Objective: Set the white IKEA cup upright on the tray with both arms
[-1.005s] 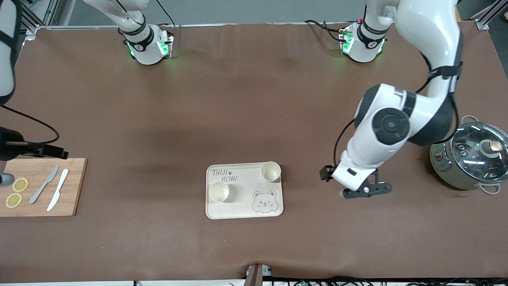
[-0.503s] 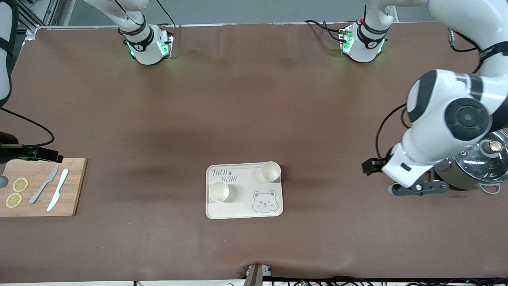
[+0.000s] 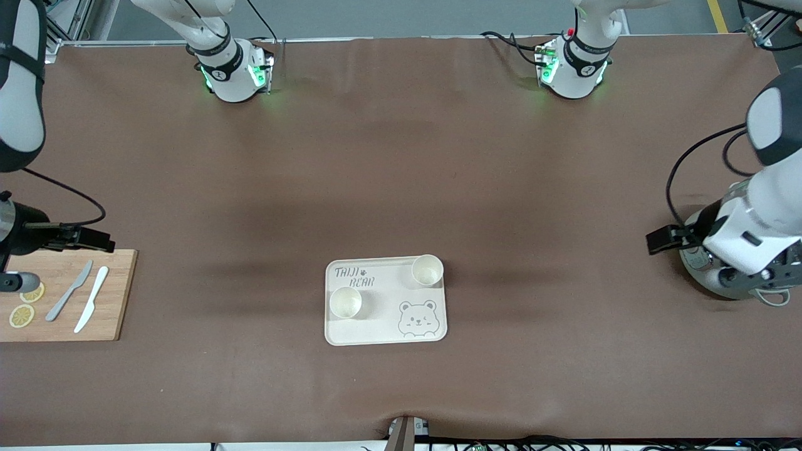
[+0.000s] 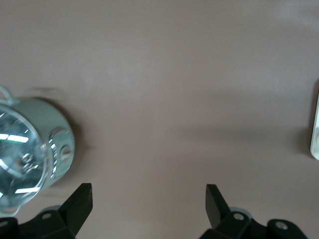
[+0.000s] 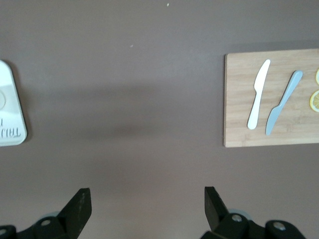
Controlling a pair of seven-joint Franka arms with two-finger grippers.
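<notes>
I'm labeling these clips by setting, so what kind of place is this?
Probably a robotics lab bench staged as a kitchen: two arms bolted to a brown-covered table, with a tray holding two cups, a cutting board with knives and lemon slices, and a lidded pot.

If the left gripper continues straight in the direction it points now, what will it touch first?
Probably the bare brown table. The open left gripper points down at it between the pot and the tray, with nothing in between, though depth is unclear.
</notes>
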